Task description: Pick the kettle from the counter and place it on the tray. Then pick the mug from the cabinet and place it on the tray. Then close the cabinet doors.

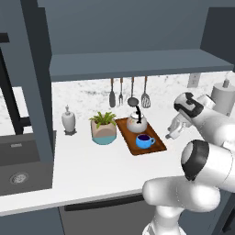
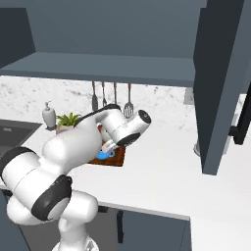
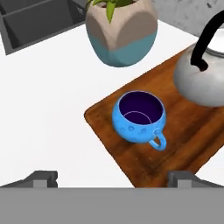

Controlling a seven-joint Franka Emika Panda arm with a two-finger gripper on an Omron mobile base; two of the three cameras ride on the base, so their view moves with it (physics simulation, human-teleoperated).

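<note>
Already the kettle (image 1: 137, 122) and the blue mug (image 1: 145, 140) both sit on the wooden tray (image 1: 158, 143), which lies on the worktop (image 1: 92, 165) beside a plant pot (image 1: 103, 129). Hovering above the mug, the claw (image 3: 113, 178) has its jaws wide apart, holding nothing. Only the cabinet doors (image 2: 221, 83) remain to close.

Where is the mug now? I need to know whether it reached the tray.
The mug stands upright on the tray, at its near end, in front of the kettle, right of the plant pot.
</note>
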